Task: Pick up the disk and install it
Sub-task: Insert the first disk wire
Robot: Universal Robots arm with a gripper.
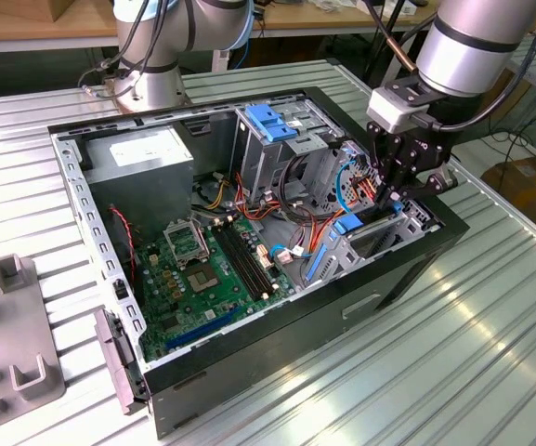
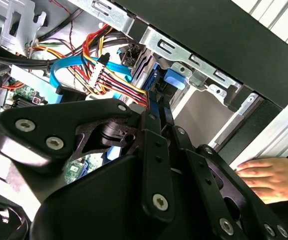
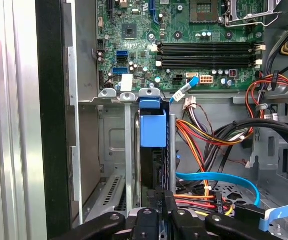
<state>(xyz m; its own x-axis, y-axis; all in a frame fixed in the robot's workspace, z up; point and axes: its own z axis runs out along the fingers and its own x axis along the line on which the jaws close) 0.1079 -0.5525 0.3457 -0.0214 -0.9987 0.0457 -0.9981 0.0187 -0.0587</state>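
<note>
Gripping the disk (image 3: pixel 152 150) edge-on, gripper (image 3: pixel 156 212) fingers narrow around it, standing in the drive bay of the open computer case (image 1: pixel 277 353). Disk mostly hidden by cables (image 3: pixel 208 140) and linkage. Hand (image 2: pixel 268 177) rests outside the case.

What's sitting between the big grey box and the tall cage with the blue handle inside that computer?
In the exterior view, a bunch of coloured cables lies between the grey box and the cage.
</note>
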